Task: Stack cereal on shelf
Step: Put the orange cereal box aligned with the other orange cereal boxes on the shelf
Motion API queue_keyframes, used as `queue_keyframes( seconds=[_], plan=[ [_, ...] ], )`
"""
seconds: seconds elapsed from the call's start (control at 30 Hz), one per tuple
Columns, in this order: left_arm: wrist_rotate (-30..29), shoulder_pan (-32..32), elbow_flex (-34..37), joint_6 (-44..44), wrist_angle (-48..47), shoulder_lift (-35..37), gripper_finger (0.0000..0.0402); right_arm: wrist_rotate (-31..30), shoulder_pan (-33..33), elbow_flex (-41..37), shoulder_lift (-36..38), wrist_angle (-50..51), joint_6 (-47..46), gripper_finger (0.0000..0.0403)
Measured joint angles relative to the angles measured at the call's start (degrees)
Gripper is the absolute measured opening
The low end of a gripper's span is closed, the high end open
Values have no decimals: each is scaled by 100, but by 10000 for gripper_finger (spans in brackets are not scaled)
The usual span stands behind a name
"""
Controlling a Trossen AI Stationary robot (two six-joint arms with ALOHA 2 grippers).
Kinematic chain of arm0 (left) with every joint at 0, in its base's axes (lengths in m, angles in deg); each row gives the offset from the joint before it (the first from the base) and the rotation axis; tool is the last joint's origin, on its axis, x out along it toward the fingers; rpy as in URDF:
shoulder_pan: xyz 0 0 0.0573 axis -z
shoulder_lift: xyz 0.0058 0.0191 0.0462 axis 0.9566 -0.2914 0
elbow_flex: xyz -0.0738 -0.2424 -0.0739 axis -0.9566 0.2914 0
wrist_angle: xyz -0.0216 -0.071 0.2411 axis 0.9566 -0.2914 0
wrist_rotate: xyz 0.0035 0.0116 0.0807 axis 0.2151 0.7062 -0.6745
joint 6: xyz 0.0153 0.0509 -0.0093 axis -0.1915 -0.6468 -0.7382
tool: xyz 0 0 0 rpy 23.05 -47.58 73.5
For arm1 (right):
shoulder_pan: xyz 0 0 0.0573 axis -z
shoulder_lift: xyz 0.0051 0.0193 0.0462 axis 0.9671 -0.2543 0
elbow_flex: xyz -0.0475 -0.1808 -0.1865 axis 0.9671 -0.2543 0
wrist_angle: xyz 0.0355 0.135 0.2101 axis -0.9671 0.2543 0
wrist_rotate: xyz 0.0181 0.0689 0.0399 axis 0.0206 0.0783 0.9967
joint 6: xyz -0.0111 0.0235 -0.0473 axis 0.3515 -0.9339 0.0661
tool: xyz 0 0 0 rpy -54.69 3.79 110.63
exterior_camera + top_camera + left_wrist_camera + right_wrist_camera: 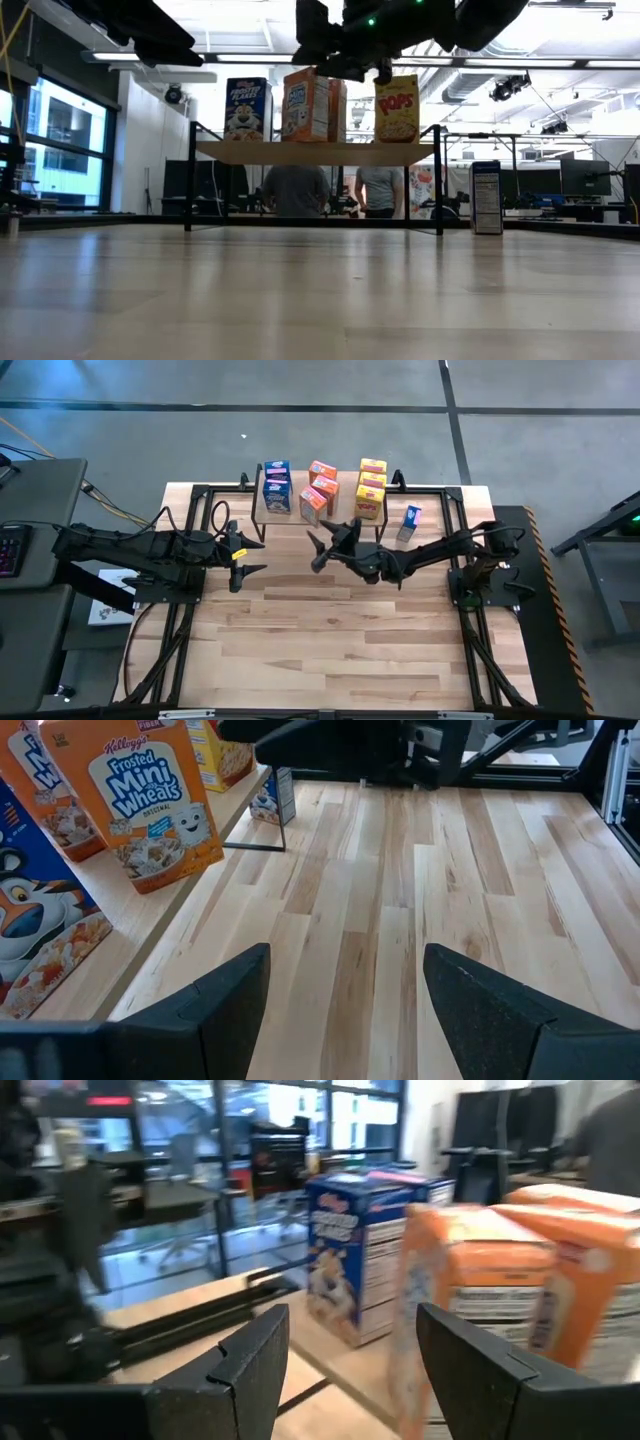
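Observation:
The shelf (292, 520), a light plank on black wire legs, stands at the table's far edge. On it stand blue cereal boxes (277, 486), three orange ones (319, 488) and three yellow ones (372, 486). One more blue box (409, 522) stands upright on the table, right of the shelf, also visible in the low view. My left gripper (252, 558) hovers open, near and left of the shelf. My right gripper (315, 552) is open in front of the orange boxes (480, 1300), holding nothing.
The black frame rails (455, 510) run along the table's sides and behind the shelf. Bare wood tabletop (330, 640) stretches toward the near edge. Two people (330, 190) stand in the room beyond the shelf. A keyboard (10, 550) sits off the table to the left.

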Motion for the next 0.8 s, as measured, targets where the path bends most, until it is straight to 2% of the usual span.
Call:
queue_keyframes(
  seconds=[0.17,0.47,0.8],
  plan=[
    [2,2,0,0,0,0,257,524,67,3,-46,52,-35,213],
    [0,1,0,-1,-3,0,257,362,125,480,-689,295,-319,213],
    [1,1,0,-2,-1,0,257,498,408,538,-730,900,-904,213]
  ],
)
